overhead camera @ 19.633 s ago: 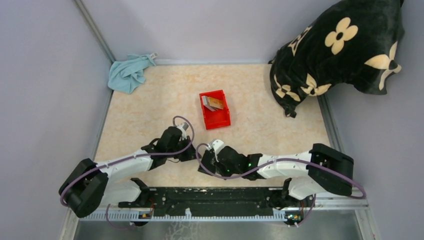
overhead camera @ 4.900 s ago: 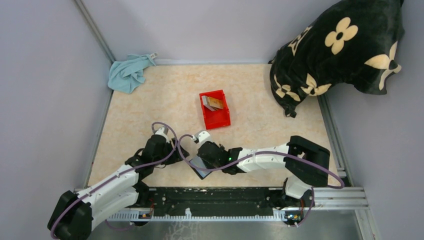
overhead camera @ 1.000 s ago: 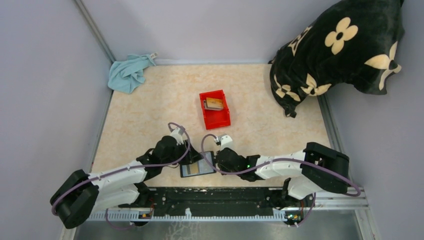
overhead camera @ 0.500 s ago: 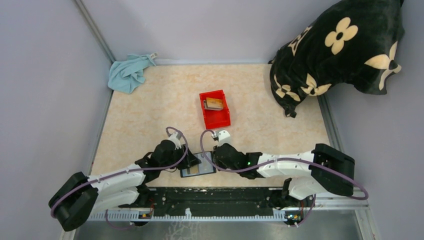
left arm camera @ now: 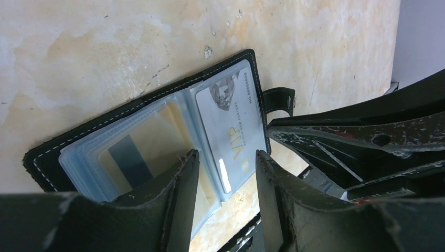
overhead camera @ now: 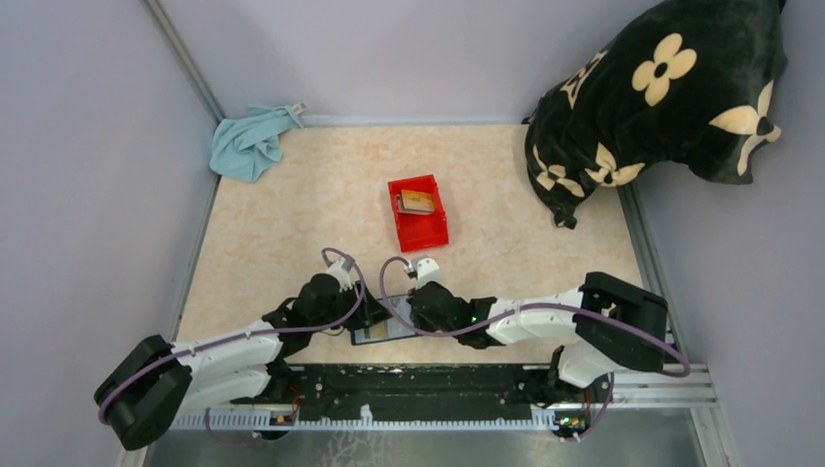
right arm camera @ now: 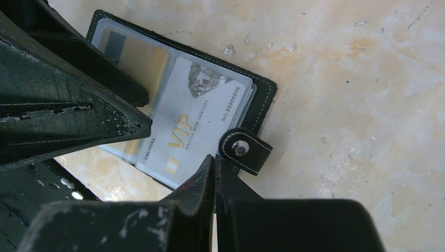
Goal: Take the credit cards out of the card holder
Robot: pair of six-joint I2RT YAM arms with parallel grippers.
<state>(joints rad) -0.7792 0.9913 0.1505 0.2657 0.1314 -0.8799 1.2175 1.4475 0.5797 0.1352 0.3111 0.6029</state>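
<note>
Top external, card holder (overhead camera: 375, 335) open flat, long axis left-right, strap (right arm camera: 245, 150) toward closed right jaws, left jaws parted above.

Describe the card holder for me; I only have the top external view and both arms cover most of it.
Observer: The card holder lies open on the table, clear sleeves facing up.
Operator: Name the card on top.
Observer: A grey VIP card sits in the uppermost sleeve.
Operator: Report the pincers.
Observer: The left pincer is open, its fingers above the card holder; the right pincer is shut, tip beside the snap strap.
</note>
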